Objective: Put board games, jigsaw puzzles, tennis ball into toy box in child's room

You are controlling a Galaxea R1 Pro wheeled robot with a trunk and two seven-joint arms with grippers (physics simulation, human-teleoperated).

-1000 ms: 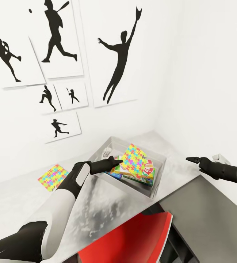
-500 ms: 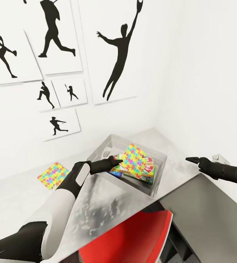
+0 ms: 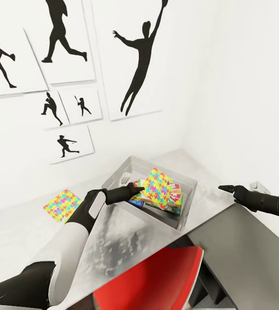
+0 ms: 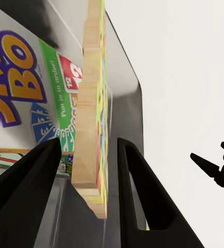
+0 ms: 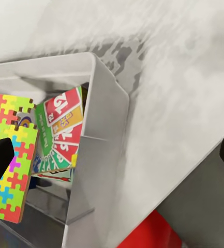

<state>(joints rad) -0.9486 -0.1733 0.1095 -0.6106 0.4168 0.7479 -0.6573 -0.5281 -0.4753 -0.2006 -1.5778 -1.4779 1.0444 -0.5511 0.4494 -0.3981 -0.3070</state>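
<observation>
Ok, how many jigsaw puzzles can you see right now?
2. One jigsaw puzzle is tilted in the toy box, between the left hand's fingers. The other puzzle lies flat on the table, outside the box.

head: high, down | wrists: close | all 3 share toy box [image 3: 186, 183]

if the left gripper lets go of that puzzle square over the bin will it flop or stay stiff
Likely stiff: the jigsaw puzzle shows a thick wood-like edge between the left gripper fingers. Probably light. Tilted over the SKIP-BO box, it may slide down flat.
</observation>
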